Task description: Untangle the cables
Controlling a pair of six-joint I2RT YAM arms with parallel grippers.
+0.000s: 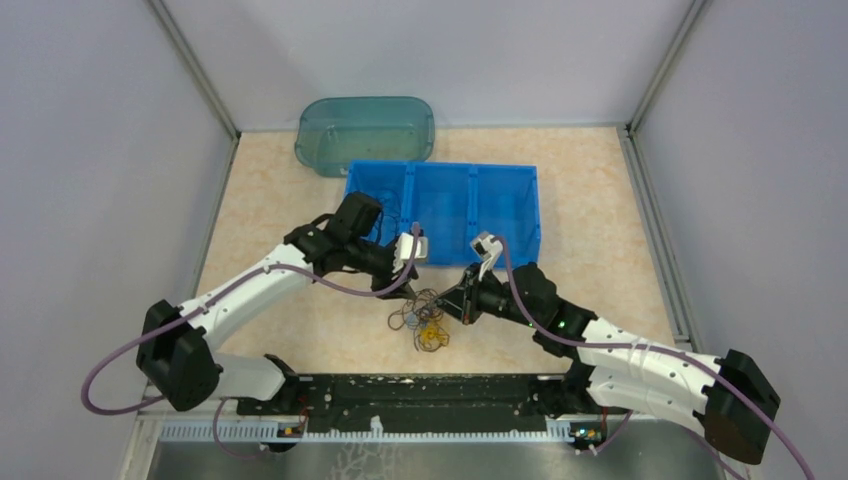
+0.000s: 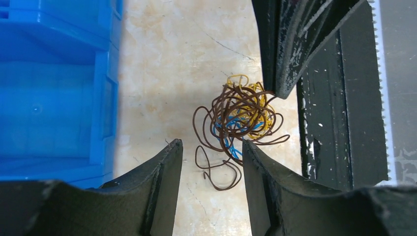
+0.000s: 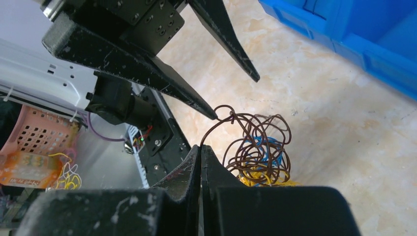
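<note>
Two robot arms meet over a knot of cables [image 1: 425, 322] lying near the middle of a beige table [image 1: 280, 200], nearer its front. The knot sits on bare tabletop between a blue three-part bin [image 1: 535, 215] on the far side and a black base rail [image 1: 420, 390] on the near side, close to both. Open table runs left and right of it to the side walls. A green see-through tub [image 1: 320, 150] stands beyond the bin, at the back wall.

The left claw [image 1: 404, 290] hangs open just over the knot, its fingers [image 2: 164, 172] well apart; one tip touches a brown loop. The right claw [image 1: 453, 306] is pressed closed, a brown strand running into its tips.

The knot is a loose ball of thin brown loops wound around blue and yellow wire, with stray brown ends trailing onto the table.
</note>
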